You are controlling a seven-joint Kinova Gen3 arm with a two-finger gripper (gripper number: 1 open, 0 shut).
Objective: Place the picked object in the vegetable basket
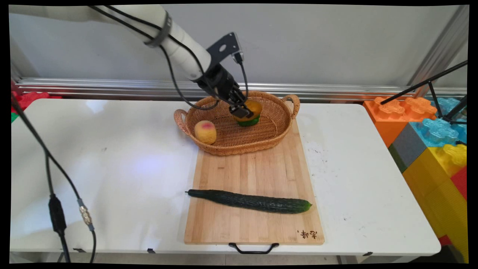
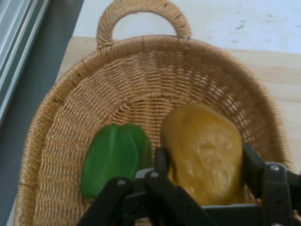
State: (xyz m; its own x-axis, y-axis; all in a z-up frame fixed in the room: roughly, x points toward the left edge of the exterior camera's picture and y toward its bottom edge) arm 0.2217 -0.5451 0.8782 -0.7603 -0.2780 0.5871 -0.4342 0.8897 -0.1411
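End effector [image 2: 204, 176] was above the oval woven wicker basket [image 1: 276, 127], black fingers [image 2: 161, 162] clamped either side of a yellow-orange mango-shaped fruit [image 2: 204, 150]. Hand view: fruit's long axis ran straight out along the fingers, far end toward the basket's handled end. Glossy green pepper-like piece [image 2: 115, 157] sat below the fruit, on the basket floor; in main view it showed right under the fruit [image 1: 253, 106]. Round yellow peach with a pink blush [image 1: 205, 131] lay at the basket's left end, apart from the end effector. Basket sat on the far end of a light wooden cutting board [image 1: 254, 175] with a black handle, on the white worktop [image 1: 112, 168]. Long dark green cucumber [image 1: 249, 201] lay across the board's near part, long axis left-right, thin stem end pointing left, well clear of the basket.
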